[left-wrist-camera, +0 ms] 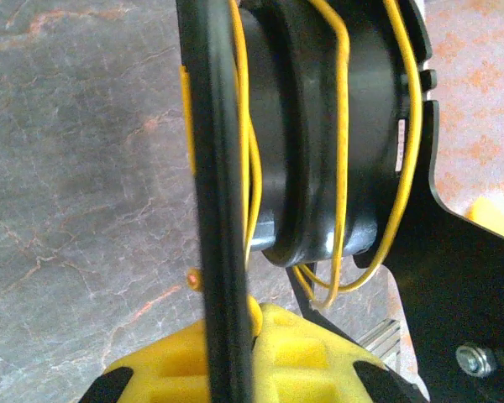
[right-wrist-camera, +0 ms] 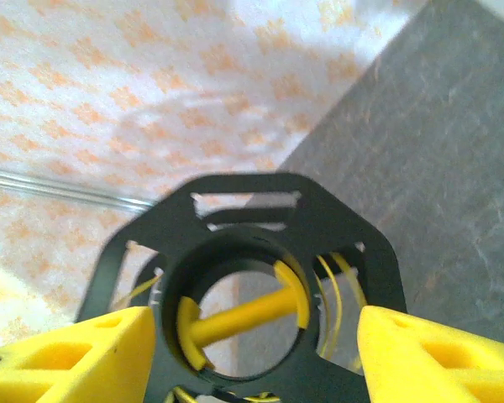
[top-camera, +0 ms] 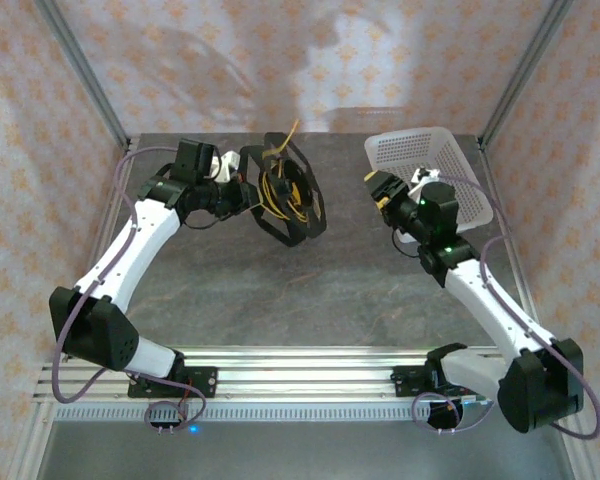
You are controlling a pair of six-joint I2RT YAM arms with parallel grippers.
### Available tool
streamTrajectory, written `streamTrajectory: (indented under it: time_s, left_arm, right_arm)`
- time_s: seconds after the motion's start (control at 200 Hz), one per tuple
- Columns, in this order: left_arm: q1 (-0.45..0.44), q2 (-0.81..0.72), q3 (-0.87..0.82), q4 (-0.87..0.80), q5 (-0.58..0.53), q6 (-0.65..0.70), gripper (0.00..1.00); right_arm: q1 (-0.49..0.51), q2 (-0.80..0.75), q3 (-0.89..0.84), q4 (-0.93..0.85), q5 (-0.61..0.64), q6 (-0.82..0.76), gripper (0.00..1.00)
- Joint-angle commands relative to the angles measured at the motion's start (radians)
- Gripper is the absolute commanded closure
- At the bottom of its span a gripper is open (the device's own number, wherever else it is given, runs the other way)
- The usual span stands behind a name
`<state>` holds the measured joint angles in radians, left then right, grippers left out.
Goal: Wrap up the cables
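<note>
The black octagonal spool [top-camera: 298, 205] hangs upright above the table, and my left gripper [top-camera: 244, 196] is shut on its flange. In the left wrist view the yellow fingers [left-wrist-camera: 319, 361] pinch the black flange [left-wrist-camera: 214, 210]. The thin yellow cables [left-wrist-camera: 343, 151] lie in loose loops round the black drum. One loose cable end [top-camera: 293, 131] sticks up above the spool. My right gripper [top-camera: 383, 189] stands open to the right of the spool, apart from it. Its wrist view faces the spool [right-wrist-camera: 252, 218] head on between the spread fingers [right-wrist-camera: 433, 353].
A white perforated basket [top-camera: 430, 158] sits at the back right, just behind the right gripper. Patterned walls and metal frame posts close in the table [top-camera: 310, 290] on three sides. An aluminium rail [top-camera: 300, 375] runs along the near edge.
</note>
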<state>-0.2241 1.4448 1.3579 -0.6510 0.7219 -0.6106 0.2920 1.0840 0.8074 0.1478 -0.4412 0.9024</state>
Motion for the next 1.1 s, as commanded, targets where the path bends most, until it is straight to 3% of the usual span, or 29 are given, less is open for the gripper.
streamTrajectory:
  time_s: [0.0, 0.19, 0.36, 0.721, 0.836, 1.096]
  left_arm:
    - [0.008, -0.024, 0.006, 0.189, 0.030, -0.072, 1.00]
    - [0.016, -0.044, -0.044, 0.281, 0.023, -0.147, 1.00]
    - [0.014, -0.052, -0.060, 0.287, 0.001, -0.133, 1.00]
    - [-0.023, -0.252, -0.152, 0.165, -0.230, 0.236, 1.00]
    - [-0.082, -0.346, -0.189, 0.169, -0.289, 0.365, 1.00]
    - [-0.262, -0.476, -0.239, 0.208, -0.601, 0.549, 1.00]
  right_arm:
    - [0.002, -0.019, 0.022, -0.131, 0.070, -0.071, 0.35]
    - [0.002, -0.083, 0.014, -0.233, 0.046, -0.153, 0.34]
    - [0.002, -0.112, 0.025, -0.273, -0.022, -0.212, 0.33]
    - [0.003, -0.018, 0.298, -0.550, -0.128, -0.342, 0.45]
    - [0.001, 0.037, 0.421, -0.639, -0.141, -0.388, 0.45]
    - [-0.001, 0.240, 0.704, -0.754, -0.214, -0.348, 0.41]
